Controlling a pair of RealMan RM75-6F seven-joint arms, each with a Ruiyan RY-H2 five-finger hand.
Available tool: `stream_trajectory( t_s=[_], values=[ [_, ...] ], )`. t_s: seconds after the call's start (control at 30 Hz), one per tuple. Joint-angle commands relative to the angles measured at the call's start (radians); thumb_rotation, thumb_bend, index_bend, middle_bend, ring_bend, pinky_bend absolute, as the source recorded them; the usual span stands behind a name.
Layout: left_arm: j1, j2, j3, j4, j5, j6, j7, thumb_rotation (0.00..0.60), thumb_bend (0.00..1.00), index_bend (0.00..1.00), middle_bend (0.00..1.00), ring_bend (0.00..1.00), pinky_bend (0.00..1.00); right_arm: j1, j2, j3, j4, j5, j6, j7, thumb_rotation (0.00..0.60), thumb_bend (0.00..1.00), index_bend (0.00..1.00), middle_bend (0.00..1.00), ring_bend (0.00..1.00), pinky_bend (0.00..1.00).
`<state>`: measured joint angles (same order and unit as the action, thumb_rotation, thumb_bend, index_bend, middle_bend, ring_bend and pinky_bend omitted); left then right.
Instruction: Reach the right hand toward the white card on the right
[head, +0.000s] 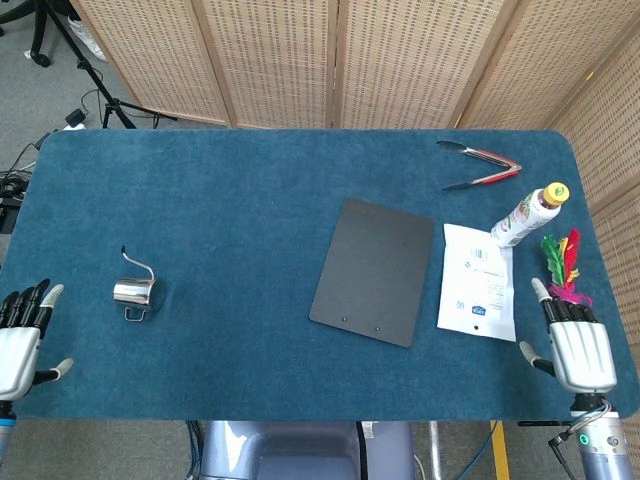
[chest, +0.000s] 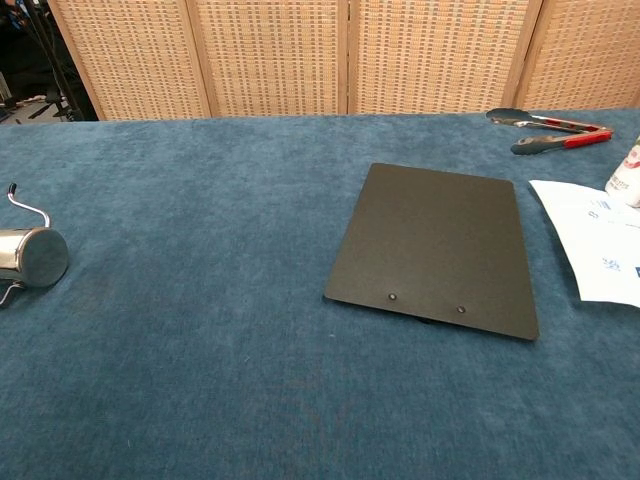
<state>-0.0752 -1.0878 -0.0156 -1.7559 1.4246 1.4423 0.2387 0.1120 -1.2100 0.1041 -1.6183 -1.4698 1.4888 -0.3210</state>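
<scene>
The white card (head: 478, 282) lies flat on the blue table at the right, between the black clipboard (head: 374, 270) and the table's right edge; the chest view cuts it off at the frame's right side (chest: 598, 243). My right hand (head: 575, 342) hovers at the front right corner, just right of and nearer than the card, empty, with fingers pointing away from me. My left hand (head: 22, 334) stays at the front left corner, fingers spread and holding nothing. Neither hand shows in the chest view.
A standing bottle (head: 526, 213) and colourful feathers (head: 563, 264) sit just beyond my right hand. Red-handled tongs (head: 482, 166) lie at the back right. A small steel pitcher (head: 133, 291) lies on its side at the left. Woven screens close off the back.
</scene>
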Motion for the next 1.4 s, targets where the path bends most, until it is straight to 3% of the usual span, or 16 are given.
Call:
stream_trajectory(
  t_s=[0.03,0.17,0.27,0.47,0.6,0.9,1.1,1.4],
  values=[
    [0.000,0.000,-0.001,0.001,0.000,0.001,-0.003,0.600,0.10,0.00,0.00,0.00,0.00,0.018,-0.011,0.026,0.013,0.010,0.004,-0.018,0.600,0.37,0.00,0.60,0.72,0.65],
    [0.000,0.000,-0.001,0.003,0.003,0.003,-0.005,0.600,0.10,0.00,0.00,0.00,0.00,0.054,0.008,0.052,-0.009,0.039,-0.045,-0.055,0.600,0.65,0.00,0.71,0.83,0.77],
    [0.001,0.000,-0.001,0.002,0.005,0.005,-0.008,0.600,0.10,0.00,0.00,0.00,0.00,0.091,0.041,0.064,-0.055,0.095,-0.133,-0.093,0.600,0.75,0.00,0.73,0.85,0.79],
    [0.003,0.004,-0.005,0.009,0.000,0.007,-0.023,0.600,0.10,0.00,0.00,0.00,0.00,0.199,0.113,0.092,-0.136,0.307,-0.375,-0.211,0.600,0.78,0.00,0.74,0.87,0.79],
    [0.003,0.011,-0.009,0.017,-0.008,0.005,-0.048,0.600,0.10,0.00,0.00,0.00,0.00,0.324,0.149,0.113,-0.155,0.572,-0.580,-0.308,0.600,0.80,0.00,0.74,0.87,0.79],
    [0.002,0.010,-0.007,0.021,0.002,0.004,-0.053,0.600,0.10,0.00,0.00,0.00,0.00,0.537,0.144,0.051,-0.116,0.963,-0.725,-0.442,0.600,0.87,0.00,0.74,0.87,0.79],
    [0.004,0.010,-0.006,0.017,0.006,0.010,-0.048,0.600,0.10,0.00,0.00,0.00,0.00,0.626,0.133,0.003,-0.099,1.092,-0.763,-0.455,0.600,0.87,0.00,0.74,0.87,0.79],
    [0.005,0.010,-0.004,0.014,0.012,0.012,-0.045,0.600,0.10,0.00,0.00,0.00,0.00,0.695,0.116,-0.057,-0.054,1.172,-0.786,-0.436,0.600,0.87,0.00,0.74,0.87,0.79]
  ],
)
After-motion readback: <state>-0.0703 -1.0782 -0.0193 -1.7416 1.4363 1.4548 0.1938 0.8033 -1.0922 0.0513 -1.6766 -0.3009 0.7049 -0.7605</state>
